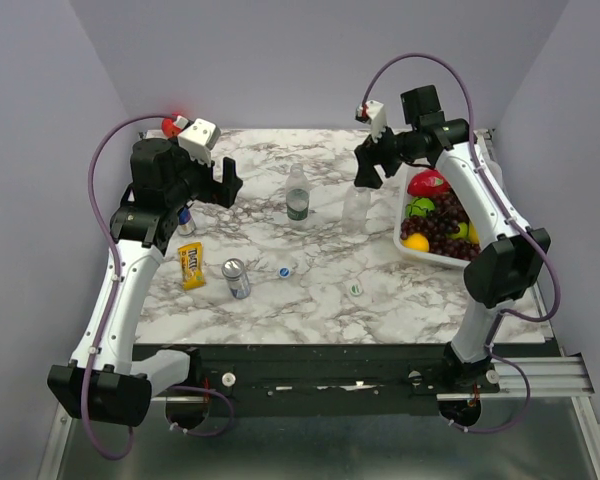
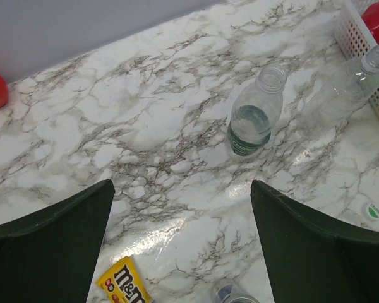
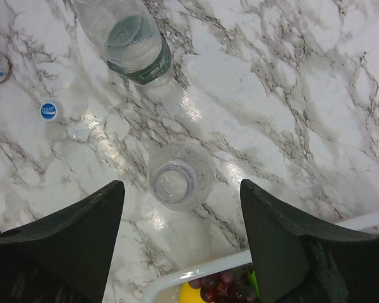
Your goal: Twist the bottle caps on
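Nearest us, low in the overhead frame, the two caps lie loose on the marble table point(image 1: 270, 160). The green-marked cap point(image 1: 356, 288) is right of centre and the blue-and-white cap point(image 1: 285, 270) is left of it, near a can point(image 1: 236, 279). Further up, at mid-frame, the green-label bottle point(image 1: 297, 195) and the plain bottle point(image 1: 357, 205) stand upright, uncapped, a little apart. We see the right gripper point(image 1: 368, 175) directly above the plain bottle. In its wrist view the bottle's open mouth sits centred between the parted jaws, which touch nothing. The left gripper point(image 1: 225, 185), at centre left, gapes wide and empty, with both bottles to its right.
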You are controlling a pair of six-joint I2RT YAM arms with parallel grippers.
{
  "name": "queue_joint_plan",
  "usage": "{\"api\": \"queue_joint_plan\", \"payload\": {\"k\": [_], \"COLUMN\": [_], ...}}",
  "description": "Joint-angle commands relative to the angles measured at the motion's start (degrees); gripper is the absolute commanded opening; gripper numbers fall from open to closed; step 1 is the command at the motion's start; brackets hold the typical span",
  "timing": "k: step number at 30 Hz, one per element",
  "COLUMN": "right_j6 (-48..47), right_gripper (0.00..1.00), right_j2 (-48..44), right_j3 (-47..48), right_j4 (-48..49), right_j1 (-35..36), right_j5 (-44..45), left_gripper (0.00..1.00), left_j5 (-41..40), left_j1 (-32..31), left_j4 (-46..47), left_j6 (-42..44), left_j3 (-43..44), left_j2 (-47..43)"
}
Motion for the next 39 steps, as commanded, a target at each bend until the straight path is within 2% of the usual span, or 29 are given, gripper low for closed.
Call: {"api": "queue_joint_plan", "payload": {"k": [1, 8, 24, 27, 28, 34, 36, 37, 39], "right_j6": [-1.3, -2.3, -2.2, -2.2, -2.3, -3.1, -3.3, -3.7, -4.3], "right_gripper": [0.79, 0.72, 0.59, 0.51, 0.44, 0.24, 0.20, 0.17, 0.15], "right_j2": [1.1, 3.3, 2.4, 2.4, 2.4, 1.2, 0.1, -0.6, -3.7], "right_j3": [-0.6, 0.4, -3.8, -4.1, -4.2, -4.0, -3.8, -3.5, -3.4], "right_j4": [-0.9, -1.8, -0.9, -0.6, -0.6, -1.1, -1.8, -2.9, -4.1], "right_j1": [1.1, 1.8, 2.3, 2.3, 2.3, 2.5, 2.4, 2.5, 2.4], "right_j5": [1.4, 3.1, 4.5, 4.5, 4.4, 2.6, 2.2, 2.0, 0.6], "left_gripper": [0.99, 0.99, 0.99, 0.99, 0.99, 0.99, 0.99, 0.99, 0.99], "left_j5": [2.2, 2.5, 3.6, 4.1, 4.2, 1.5, 2.6, 5.8, 7.7], "left_j1": [1.1, 1.7, 2.4, 2.4, 2.4, 1.9, 1.2, 0.1, -2.3], "left_j4": [-0.4, -0.6, 0.6, 0.6, 0.6, -1.3, -2.4, -3.0, -3.5], "left_j6": [-0.4, -0.4, -1.8, -1.8, -1.7, 2.4, 3.2, 3.9, 5.9], "left_j3": [-0.1, -0.4, -0.7, -0.7, -0.7, -0.2, 0.1, 0.2, -0.9], "left_j2": [-0.5, -0.4, 0.9, 1.1, 1.1, 1.6, 1.7, 1.8, 1.5]}}
